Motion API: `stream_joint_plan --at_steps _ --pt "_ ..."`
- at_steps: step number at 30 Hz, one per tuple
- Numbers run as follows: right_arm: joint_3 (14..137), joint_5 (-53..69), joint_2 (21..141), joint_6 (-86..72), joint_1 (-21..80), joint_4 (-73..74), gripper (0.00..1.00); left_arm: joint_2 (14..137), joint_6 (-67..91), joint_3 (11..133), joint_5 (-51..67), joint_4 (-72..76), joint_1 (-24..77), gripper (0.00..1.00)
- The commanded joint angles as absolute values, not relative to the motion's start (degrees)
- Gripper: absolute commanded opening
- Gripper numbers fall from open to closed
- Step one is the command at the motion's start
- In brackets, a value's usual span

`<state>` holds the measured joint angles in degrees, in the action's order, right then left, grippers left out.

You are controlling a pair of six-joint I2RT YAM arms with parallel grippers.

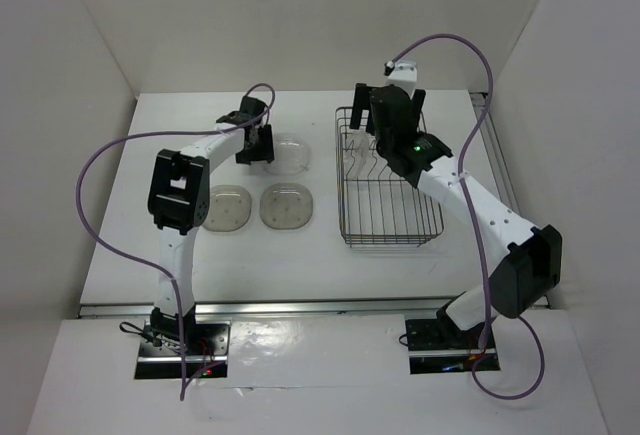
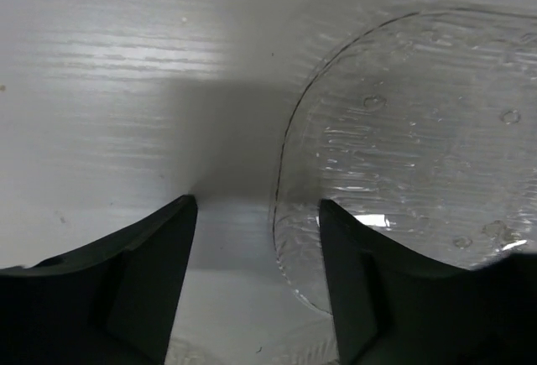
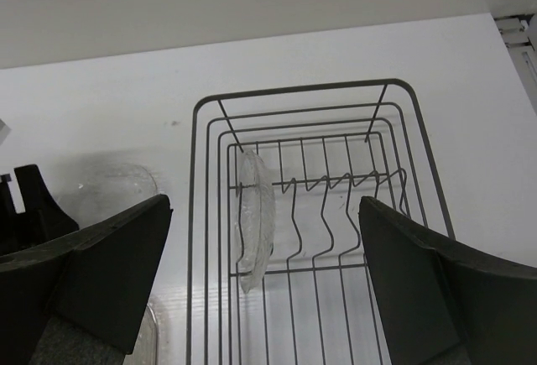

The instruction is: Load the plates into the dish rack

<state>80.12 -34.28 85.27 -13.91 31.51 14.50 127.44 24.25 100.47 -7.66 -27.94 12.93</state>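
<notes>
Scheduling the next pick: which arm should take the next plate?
Left. The left gripper, open, straddles the rim of the clear plate lying on the table. The right gripper hangs open over the rack, which holds a second plate upright, farther from the clear one.

A white desk [image 1: 400, 265] fills the centre, boxed by a plain white back wall [image 1: 300, 15] at top and side panels [image 1: 50, 105]; a metal rail [image 1: 300, 307] crosses below.
</notes>
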Motion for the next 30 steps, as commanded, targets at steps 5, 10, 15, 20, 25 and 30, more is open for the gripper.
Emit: stream_joint_plan --at_steps 5,10,15,20,25,30 --pt "79.11 -34.01 80.86 -13.36 32.34 13.01 1.00 129.37 24.35 102.74 -9.92 -28.56 14.76 0.62" --pt "78.49 -34.01 79.02 -13.36 32.87 13.01 1.00 130.61 23.73 104.06 -11.60 -29.96 15.38 0.42" --pt "77.87 -33.14 78.40 -13.36 32.87 13.01 1.00 131.22 24.25 104.59 -12.65 -31.02 15.38 0.08" --pt "74.37 -21.48 77.79 -11.08 31.29 8.10 1.00 128.77 24.79 104.33 -15.55 -31.82 15.38 0.00" --pt "70.66 2.66 76.38 -9.84 26.38 -0.24 1.00 115.00 22.42 100.02 -16.70 -27.08 14.77 0.00" --pt "68.74 16.06 76.90 -10.45 23.73 -4.92 1.00 102.32 19.52 97.29 -15.04 -24.17 14.77 0.00"
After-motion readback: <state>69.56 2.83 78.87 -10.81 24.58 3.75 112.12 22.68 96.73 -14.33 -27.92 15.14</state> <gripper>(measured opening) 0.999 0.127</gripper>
